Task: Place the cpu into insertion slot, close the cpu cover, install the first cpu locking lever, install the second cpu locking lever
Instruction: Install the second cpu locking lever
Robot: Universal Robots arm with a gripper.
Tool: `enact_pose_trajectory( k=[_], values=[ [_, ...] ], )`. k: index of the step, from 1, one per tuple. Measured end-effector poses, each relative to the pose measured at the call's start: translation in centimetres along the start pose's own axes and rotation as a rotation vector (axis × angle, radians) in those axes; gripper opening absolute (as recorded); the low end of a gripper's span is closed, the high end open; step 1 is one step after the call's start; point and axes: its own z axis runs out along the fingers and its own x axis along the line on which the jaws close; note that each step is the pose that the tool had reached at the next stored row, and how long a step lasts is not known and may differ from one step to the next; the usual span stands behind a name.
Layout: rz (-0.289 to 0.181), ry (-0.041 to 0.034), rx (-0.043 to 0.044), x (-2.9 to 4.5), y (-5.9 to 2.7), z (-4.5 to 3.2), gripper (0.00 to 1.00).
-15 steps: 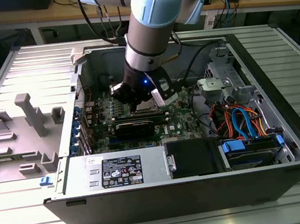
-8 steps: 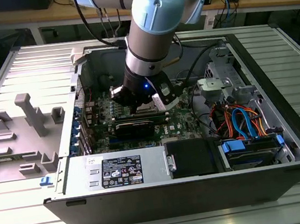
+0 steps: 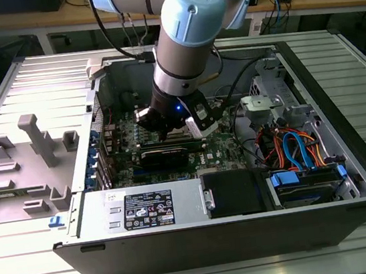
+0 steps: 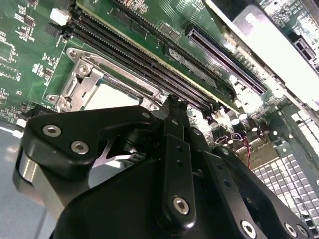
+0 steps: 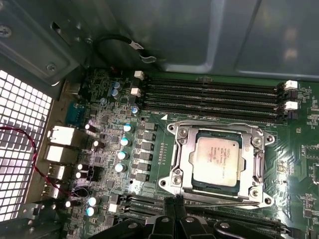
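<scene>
The cpu (image 5: 217, 157) lies flat in the insertion slot (image 5: 174, 182) on the green board, its dull silver top facing up. The cpu cover (image 5: 219, 128) is down around it as a silver frame. A thin metal lever (image 5: 224, 200) runs along the socket side nearest my gripper (image 5: 173, 206). My black fingertips are together there, just off the socket's corner, with nothing between them. In the second wrist view, the gripper (image 4: 172, 107) hangs just beside the cover (image 4: 82, 82) and the cpu (image 4: 112, 97). In the exterior view, the gripper (image 3: 168, 129) is low over the board.
Long black memory slots (image 5: 214, 94) run beside the socket, and capacitors (image 5: 122, 142) stand on its other side. The case walls enclose the board. Drive cables (image 3: 293, 149) and a black box (image 3: 234, 191) fill the exterior view's right. Grey plastic parts (image 3: 35, 143) lie outside the case.
</scene>
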Motion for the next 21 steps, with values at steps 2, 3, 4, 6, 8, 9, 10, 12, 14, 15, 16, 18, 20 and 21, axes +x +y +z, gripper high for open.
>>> enact_pose_trajectory(
  k=[2, 3, 4, 6, 8, 9, 10, 12, 14, 15, 16, 18, 20, 21],
  values=[
    [0.0, -0.0007, -0.0033, 0.1, -0.03, 0.27, 0.11],
    [0.0, -0.0006, -0.0035, 0.2, -0.04, 0.4, 0.11],
    [0.0, -0.0004, -0.0034, 0.22, -0.05, 0.53, 0.11],
    [0.002, -0.0009, -0.0038, 0.22, -0.01, 0.59, 0.11],
    [0.006, -0.0021, -0.0044, 0.35, 0.04, 0.65, 0.11],
    [0.008, -0.0023, -0.0047, 0.48, 0.06, 0.7, 0.11],
    [0.009, -0.0027, -0.005, 0.69, 0.11, 0.78, 0.11],
    [0.011, -0.0032, -0.0055, 0.8, 0.18, 0.85, 0.11],
    [0.018, -0.0048, -0.0064, 0.76, 0.36, 1.0, 0.11],
    [0.02, -0.0053, -0.0068, 0.73, 0.42, 1.08, 0.11],
    [0.021, -0.0057, -0.0072, 0.71, 0.44, 1.18, 0.11],
    [0.022, -0.0062, -0.0073, 0.73, 0.42, 1.35, 0.11],
    [0.023, -0.0062, -0.0075, 0.84, 0.41, 1.52, 0.11],
    [0.024, -0.0063, -0.0076, 0.93, 0.4, 1.59, 0.11]
  ],
)
